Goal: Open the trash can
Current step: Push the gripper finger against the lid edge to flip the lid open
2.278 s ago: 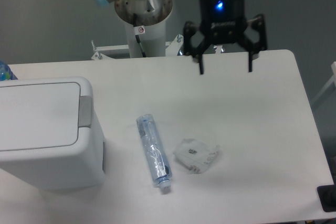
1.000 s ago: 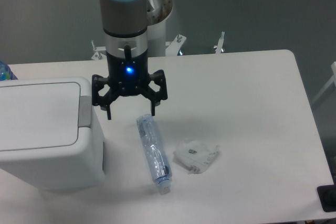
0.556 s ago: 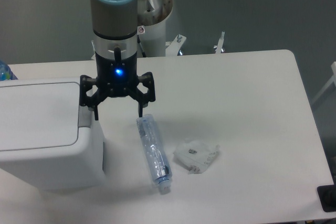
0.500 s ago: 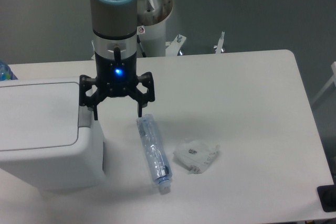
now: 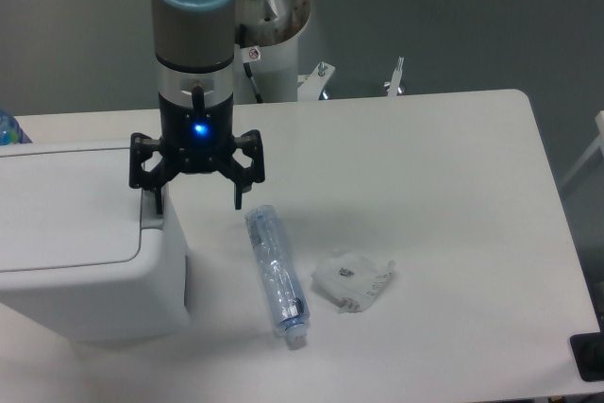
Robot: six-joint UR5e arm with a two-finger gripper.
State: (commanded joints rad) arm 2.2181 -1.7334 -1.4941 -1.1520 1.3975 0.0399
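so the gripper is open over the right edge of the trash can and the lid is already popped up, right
Not quite. The lid is flat and shut on the trash can, not popped up; the fixed camera view shows it. The rest holds: the gripper is open, with one finger at the grey push tab on the can's right edge and the other past the edge over the table.
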